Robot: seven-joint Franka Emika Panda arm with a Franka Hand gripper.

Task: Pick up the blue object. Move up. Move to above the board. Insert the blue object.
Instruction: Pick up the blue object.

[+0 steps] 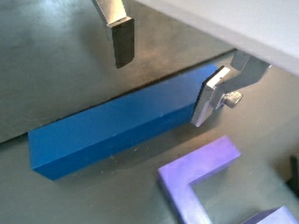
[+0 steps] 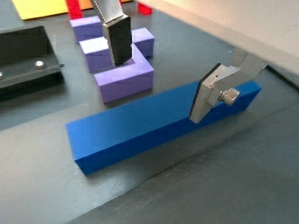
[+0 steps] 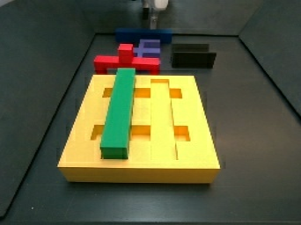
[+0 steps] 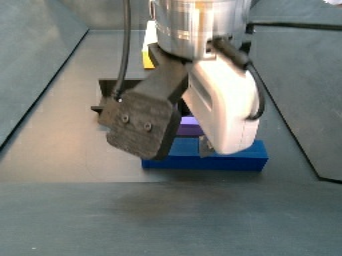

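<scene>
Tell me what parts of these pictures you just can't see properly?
- Blue bar: in this side view the gripper hides a small part of it.
- Gripper: open around the bar in both wrist views; whether its jaws touch it is unclear.
- Red piece: cut off by the picture's edge.
- Yellow board: its far end meets red and purple pieces too small to sort out.

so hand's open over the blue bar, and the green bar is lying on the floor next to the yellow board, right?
Not quite. The green bar lies on the yellow board, in one of its grooves, as a side view shows. The rest holds: the hand is open over the blue bar, one finger on each side.
</scene>
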